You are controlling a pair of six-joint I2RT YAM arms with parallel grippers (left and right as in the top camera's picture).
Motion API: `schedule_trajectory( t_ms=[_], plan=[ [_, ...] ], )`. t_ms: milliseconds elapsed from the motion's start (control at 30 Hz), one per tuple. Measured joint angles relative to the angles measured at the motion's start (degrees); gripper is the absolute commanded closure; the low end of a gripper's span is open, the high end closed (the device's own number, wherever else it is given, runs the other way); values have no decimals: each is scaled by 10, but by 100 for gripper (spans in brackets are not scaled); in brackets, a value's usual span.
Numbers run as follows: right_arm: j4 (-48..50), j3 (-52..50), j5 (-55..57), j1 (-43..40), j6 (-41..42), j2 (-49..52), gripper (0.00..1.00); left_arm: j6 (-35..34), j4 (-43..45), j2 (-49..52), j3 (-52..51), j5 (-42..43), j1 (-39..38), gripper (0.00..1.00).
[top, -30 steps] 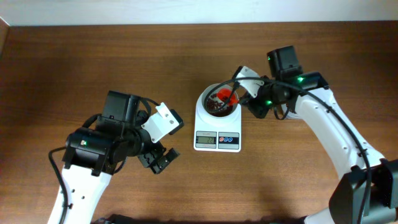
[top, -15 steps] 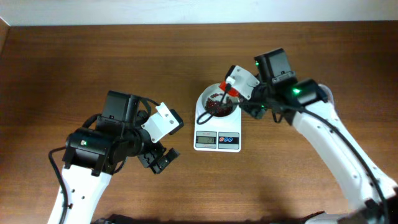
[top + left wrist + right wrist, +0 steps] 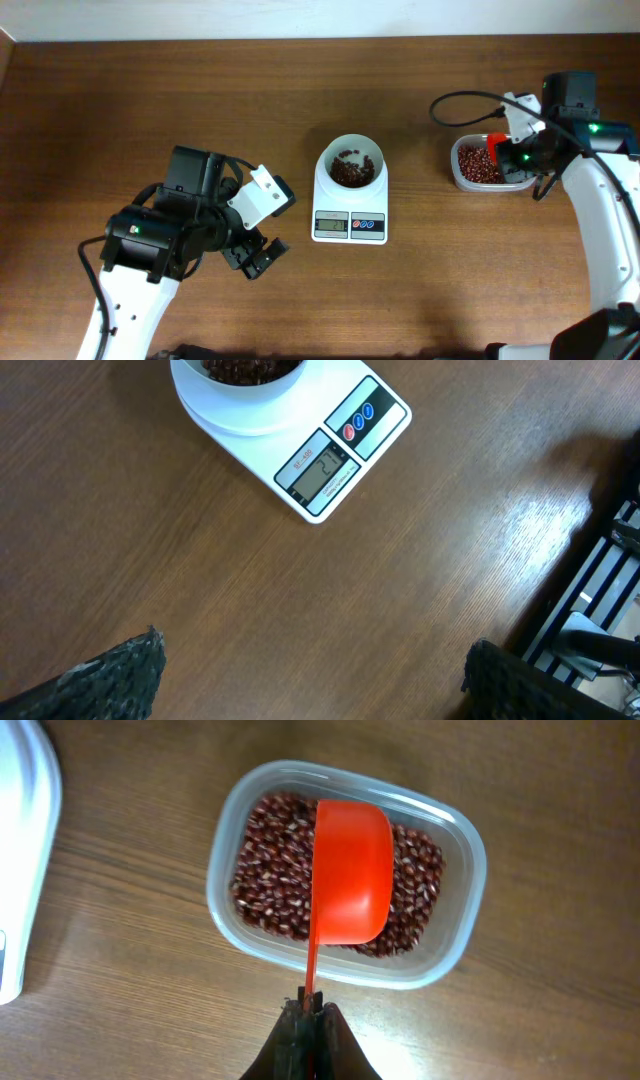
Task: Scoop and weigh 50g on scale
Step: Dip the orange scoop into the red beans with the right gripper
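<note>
Brown wooden table meets a pale wall.

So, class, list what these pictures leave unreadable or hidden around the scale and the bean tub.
Scale display: too small overhead, digits unclear in left wrist view.
Bowl: cut off by the top edge, left wrist view.
Tub beans under the red scoop: hidden by it, right wrist view.

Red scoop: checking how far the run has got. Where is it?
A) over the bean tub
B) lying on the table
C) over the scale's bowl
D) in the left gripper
A: the right gripper holds the red scoop above the bean tub, away from the scale.
</note>
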Motion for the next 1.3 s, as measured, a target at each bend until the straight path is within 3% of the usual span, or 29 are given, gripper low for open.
schedule_trajectory(
  t_ms=[233, 600, 1000, 1300],
  plan=[
    [0, -6, 66, -8, 51, 99, 96, 0, 0, 0, 0, 0, 0, 1],
    [-19, -6, -107, -41, 27, 132, 96, 0, 0, 0, 0, 0, 0, 1],
    [-24, -8, -327, -207, 8, 137, 96, 0, 0, 0, 0, 0, 0, 1],
    [13, -33, -319, -224, -16, 138, 96, 0, 0, 0, 0, 0, 0, 1]
  ],
)
